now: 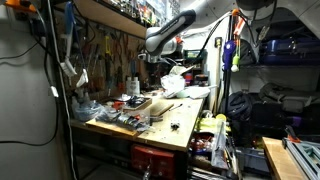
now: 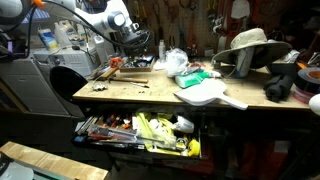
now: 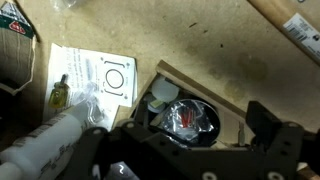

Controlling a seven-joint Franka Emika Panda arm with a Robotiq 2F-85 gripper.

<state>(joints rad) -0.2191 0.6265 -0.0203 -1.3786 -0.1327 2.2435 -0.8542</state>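
Observation:
My gripper [image 3: 185, 140] is open and hovers over the back of a cluttered wooden workbench [image 1: 172, 128]. Its dark fingers stand wide apart at the bottom of the wrist view. Directly below and between them lies a round black container [image 3: 190, 118] holding crinkled clear plastic with something red inside. A white cap [image 3: 162, 92] lies beside it, against a wooden board edge [image 3: 215, 88]. The fingers do not touch the container. In both exterior views the arm reaches down over the bench, with the gripper [image 1: 150, 62] [image 2: 135, 42] just above the clutter.
A printed sheet with a circle drawing [image 3: 108, 72] and a bagged small yellow bottle [image 3: 60, 95] lie to the left. A wooden stick [image 3: 285, 25] crosses the upper right. A hat [image 2: 250, 42], a white paddle [image 2: 212, 95] and an open tool drawer [image 2: 140, 130] are nearby.

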